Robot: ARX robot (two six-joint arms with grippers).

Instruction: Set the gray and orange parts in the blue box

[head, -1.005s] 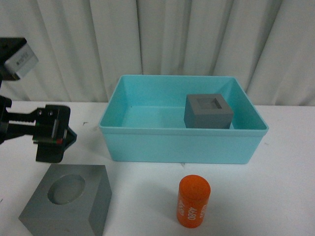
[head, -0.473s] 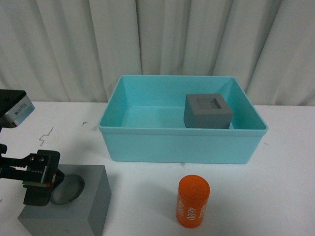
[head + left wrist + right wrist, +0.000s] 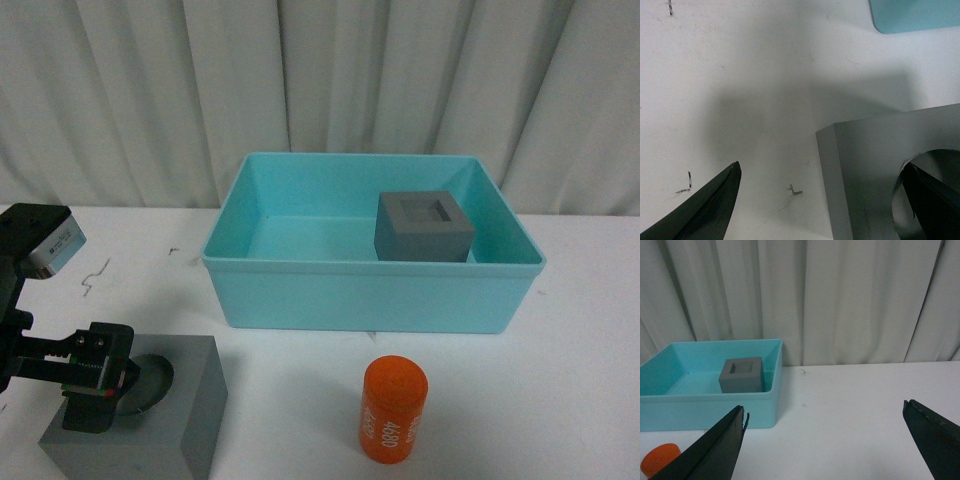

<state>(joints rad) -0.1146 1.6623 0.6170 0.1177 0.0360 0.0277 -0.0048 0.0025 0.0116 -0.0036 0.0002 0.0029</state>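
Left wrist view: left fingers (image 3: 710, 205) spread, straddle cube (image 3: 875, 165) wall: one in round recess (image 3: 940, 160), one outside cube; left arm nearer.

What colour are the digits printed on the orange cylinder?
White, printed down the side of the orange cylinder; clearest in the front view.

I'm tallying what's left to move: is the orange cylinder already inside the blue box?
No, the orange cylinder stands outside the blue box, in front of its near wall.
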